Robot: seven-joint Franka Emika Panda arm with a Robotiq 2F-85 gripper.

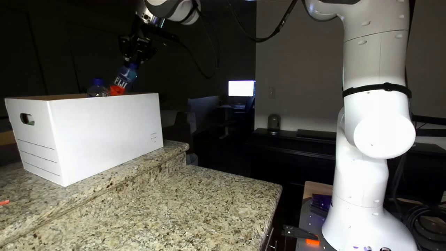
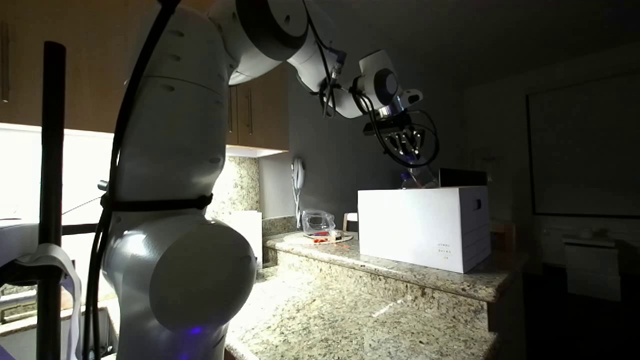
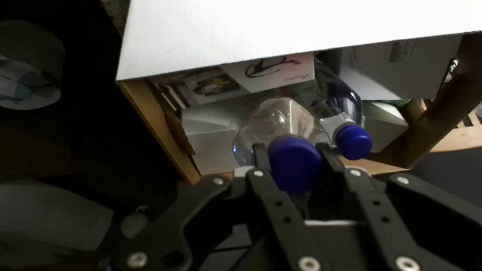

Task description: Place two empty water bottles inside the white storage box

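Clasping bottle (image 1: 124, 76), gripper (image 3: 293, 152) above white box (image 1: 108, 136) on granite counter (image 1: 31, 198), glowing screen (image 1: 241, 88), dim room (image 2: 500, 125)

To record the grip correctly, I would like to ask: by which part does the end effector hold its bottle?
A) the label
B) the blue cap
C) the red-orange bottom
B: in the wrist view, the fingers of the end effector clasp the blue cap from both sides, with the clear body of the bottle beyond it.
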